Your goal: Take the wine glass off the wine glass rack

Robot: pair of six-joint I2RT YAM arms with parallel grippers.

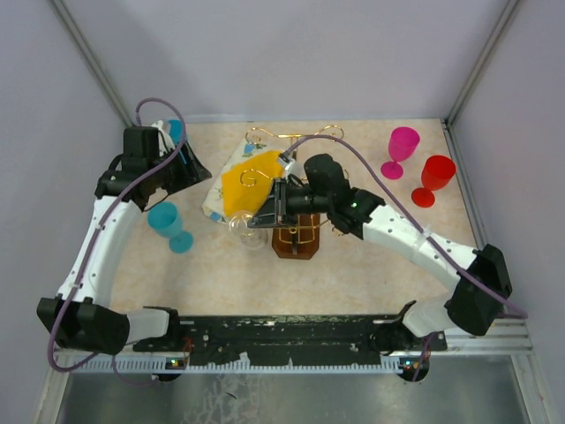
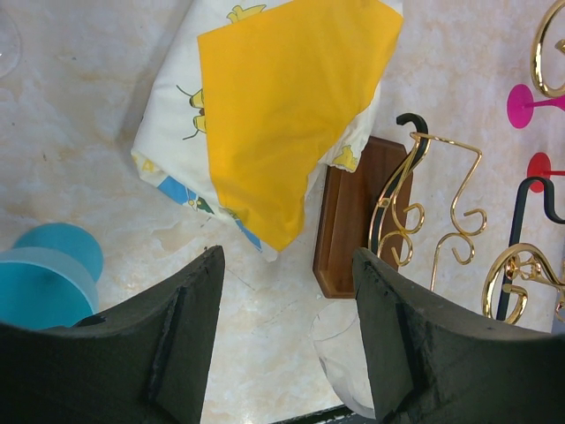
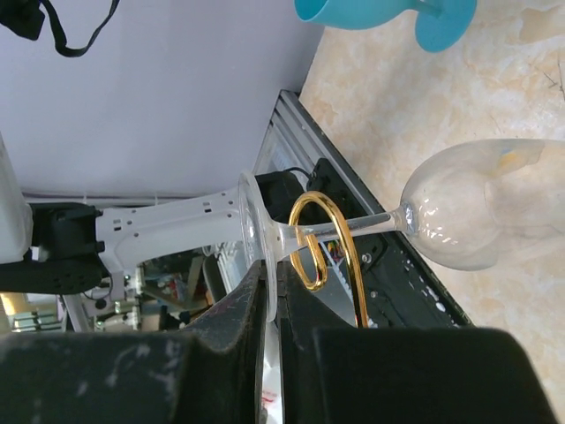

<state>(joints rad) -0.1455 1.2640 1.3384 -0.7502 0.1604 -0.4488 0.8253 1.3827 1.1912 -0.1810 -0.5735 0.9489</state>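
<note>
Right gripper [image 3: 275, 296] pinches wine glass [image 3: 459, 212] foot; left gripper [image 2: 287, 327] gapes above beige marbled tabletop [image 2: 79, 132].

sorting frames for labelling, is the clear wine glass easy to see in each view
Top external: wine glass faint against the pale table; right wrist: crisp, highlights on its bowl; left wrist: only a faint sliver, bottom edge.
</note>
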